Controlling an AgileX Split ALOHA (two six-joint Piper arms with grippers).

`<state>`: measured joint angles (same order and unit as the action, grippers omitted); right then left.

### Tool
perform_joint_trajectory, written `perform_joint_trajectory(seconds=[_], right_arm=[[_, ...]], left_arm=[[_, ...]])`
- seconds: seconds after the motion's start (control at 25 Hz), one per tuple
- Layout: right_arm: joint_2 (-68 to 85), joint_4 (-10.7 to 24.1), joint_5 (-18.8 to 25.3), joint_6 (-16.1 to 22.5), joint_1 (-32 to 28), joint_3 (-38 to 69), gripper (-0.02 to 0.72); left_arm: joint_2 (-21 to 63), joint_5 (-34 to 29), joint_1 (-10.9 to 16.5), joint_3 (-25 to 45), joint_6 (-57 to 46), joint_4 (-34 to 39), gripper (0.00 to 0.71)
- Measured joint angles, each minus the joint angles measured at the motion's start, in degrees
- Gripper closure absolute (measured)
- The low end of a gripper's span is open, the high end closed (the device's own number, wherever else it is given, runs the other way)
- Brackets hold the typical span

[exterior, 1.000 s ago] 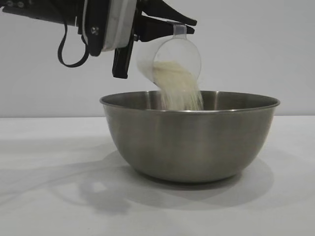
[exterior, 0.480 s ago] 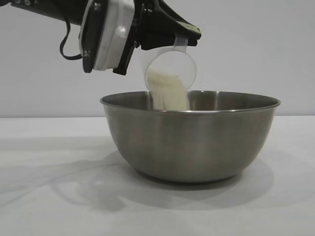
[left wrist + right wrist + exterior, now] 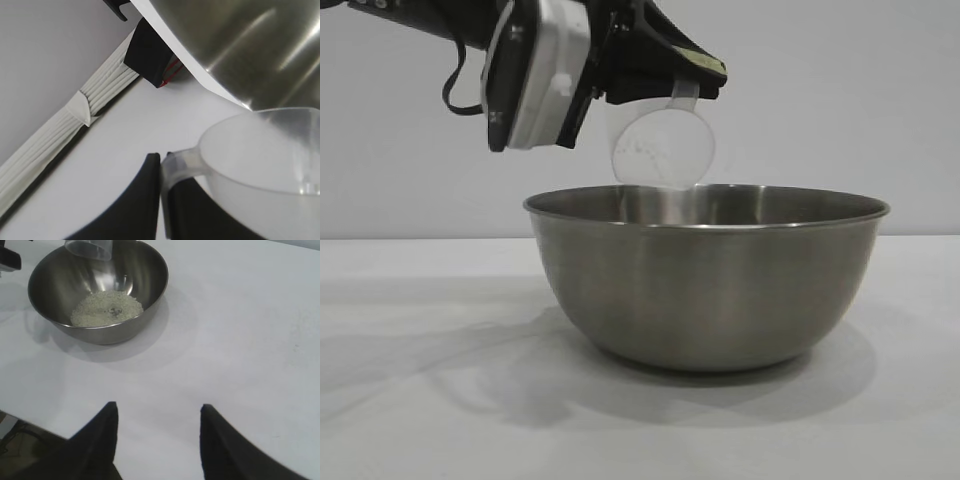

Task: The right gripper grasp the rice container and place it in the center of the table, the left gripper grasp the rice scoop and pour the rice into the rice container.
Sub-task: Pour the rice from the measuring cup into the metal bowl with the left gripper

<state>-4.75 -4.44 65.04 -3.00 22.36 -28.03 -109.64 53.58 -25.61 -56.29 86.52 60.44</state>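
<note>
The rice has left my rice scoop (image 3: 660, 148), now empty, clamped by its handle in the left tool (image 3: 695, 82) above the rice container (image 3: 708, 280); the rice (image 3: 105, 309) lies inside, pour seemingly done. Right tool (image 3: 157, 440) gapes, well clear.

I see even, bright, diffuse light; the rice container (image 3: 706, 280) throws a soft wide shadow onto the table (image 3: 420, 400); pale streaks of glare run across its steel wall; my left wrist view is soft, the rice scoop (image 3: 265, 165) blurred close up.
</note>
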Motion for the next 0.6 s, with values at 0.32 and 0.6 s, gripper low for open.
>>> perform_joint_trajectory(seconds=[0.32,0.6], right_arm=[[0.0,0.0,0.0,0.13,0.0,0.0,0.344],[0.0,0.0,0.0,0.22,0.0,0.0,0.344]], left_arm=[[0.0,5.02,-0.06,0.0,-51.08,-23.23,0.71],[0.16,5.0,-0.06,1.24,-72.54,-49.43,0.71]])
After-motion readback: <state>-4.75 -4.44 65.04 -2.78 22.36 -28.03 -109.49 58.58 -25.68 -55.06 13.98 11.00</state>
